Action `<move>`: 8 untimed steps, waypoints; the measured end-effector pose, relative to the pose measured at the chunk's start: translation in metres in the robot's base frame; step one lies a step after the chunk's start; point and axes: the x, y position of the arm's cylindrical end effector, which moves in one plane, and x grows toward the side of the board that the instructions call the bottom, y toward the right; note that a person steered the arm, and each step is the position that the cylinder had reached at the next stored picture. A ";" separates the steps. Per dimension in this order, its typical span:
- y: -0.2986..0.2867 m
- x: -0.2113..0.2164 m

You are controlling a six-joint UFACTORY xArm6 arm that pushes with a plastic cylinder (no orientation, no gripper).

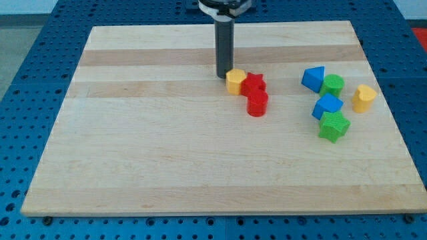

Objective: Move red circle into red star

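The red circle sits just below the red star, touching it, right of the board's middle. A yellow block touches the star's left side. My tip rests on the board just left of the yellow block, close to or touching it, and up-left of the red star.
At the view's right lie a blue block, a green circle, a second blue block, a green star and a yellow block. The wooden board ends in blue perforated table on all sides.
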 end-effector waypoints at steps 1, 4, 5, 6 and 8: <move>0.017 0.021; 0.004 0.016; -0.001 0.041; 0.000 0.046; 0.039 0.043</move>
